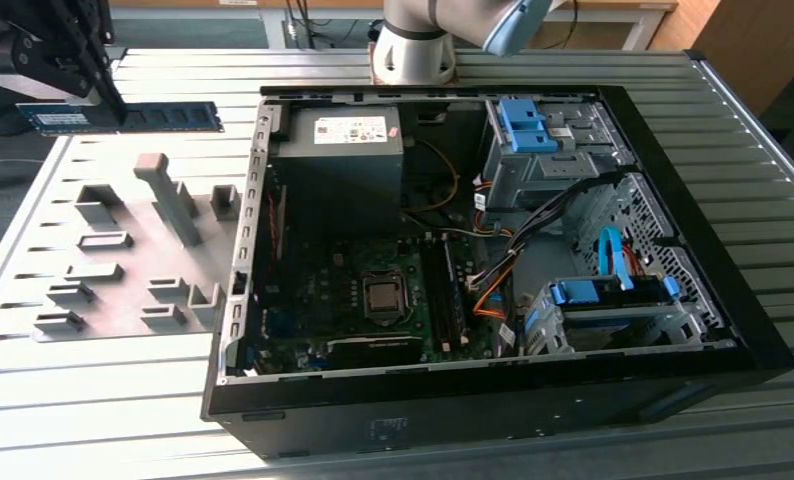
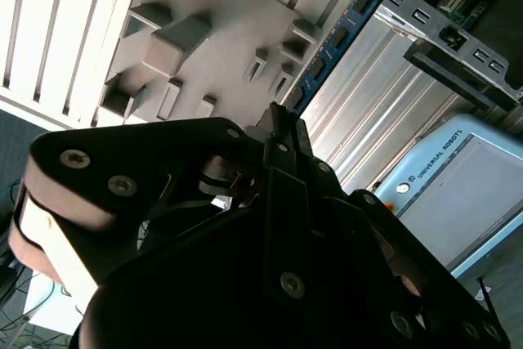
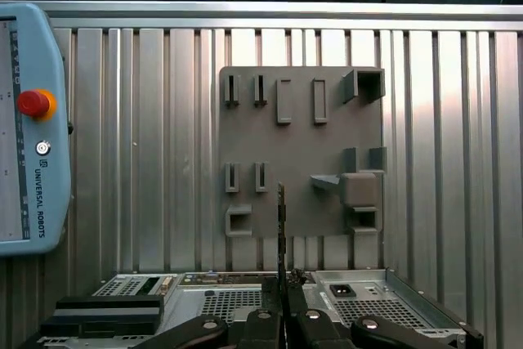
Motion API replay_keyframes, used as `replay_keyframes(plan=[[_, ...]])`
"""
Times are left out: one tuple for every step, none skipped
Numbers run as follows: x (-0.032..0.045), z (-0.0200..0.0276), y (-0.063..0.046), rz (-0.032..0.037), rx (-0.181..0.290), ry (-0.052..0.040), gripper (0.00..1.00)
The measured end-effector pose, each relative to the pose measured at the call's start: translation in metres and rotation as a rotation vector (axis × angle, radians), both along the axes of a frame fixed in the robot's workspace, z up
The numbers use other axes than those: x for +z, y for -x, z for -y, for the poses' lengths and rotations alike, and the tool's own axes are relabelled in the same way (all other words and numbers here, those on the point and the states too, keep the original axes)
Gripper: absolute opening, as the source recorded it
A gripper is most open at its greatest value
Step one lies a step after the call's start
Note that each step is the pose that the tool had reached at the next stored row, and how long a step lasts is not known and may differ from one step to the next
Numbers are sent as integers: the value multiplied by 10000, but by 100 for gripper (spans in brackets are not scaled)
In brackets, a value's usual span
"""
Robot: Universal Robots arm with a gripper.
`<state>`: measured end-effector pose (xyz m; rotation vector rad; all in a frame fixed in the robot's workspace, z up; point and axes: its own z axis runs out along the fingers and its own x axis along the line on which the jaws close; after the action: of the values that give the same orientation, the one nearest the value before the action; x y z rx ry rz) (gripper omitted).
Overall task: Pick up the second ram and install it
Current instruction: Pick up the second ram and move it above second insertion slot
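Closest in, gripper pinched narrow on the middle of the ram stick. Held level in the air over the grey fixture plate, by the table's edge at the exterior view's left. Long axis running toward the open computer case, well apart.

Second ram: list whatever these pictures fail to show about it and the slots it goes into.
First wrist view: the second ram stands edge-on, so its chips and label cannot be seen.
Second wrist view: its near end is hidden behind the gripper.
Exterior view: the memory slots in the computer case are too small and dark to tell which are filled.
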<state>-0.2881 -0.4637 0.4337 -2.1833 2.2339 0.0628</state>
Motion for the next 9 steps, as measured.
replay_keyframes(plan=[[0,0,-18,1,0,-1,14],[-1,0,-36,1,0,-1,14],[0,0,-54,0,0,0,14],[0,0,-73,1,0,-1,14],[0,0,-91,0,0,-1,14],[0,0,-109,0,1,-1,14],[0,0,-117,1,1,-1,14],[-1,0,-119,1,0,-2,14],[-1,0,-119,1,0,-1,14]])
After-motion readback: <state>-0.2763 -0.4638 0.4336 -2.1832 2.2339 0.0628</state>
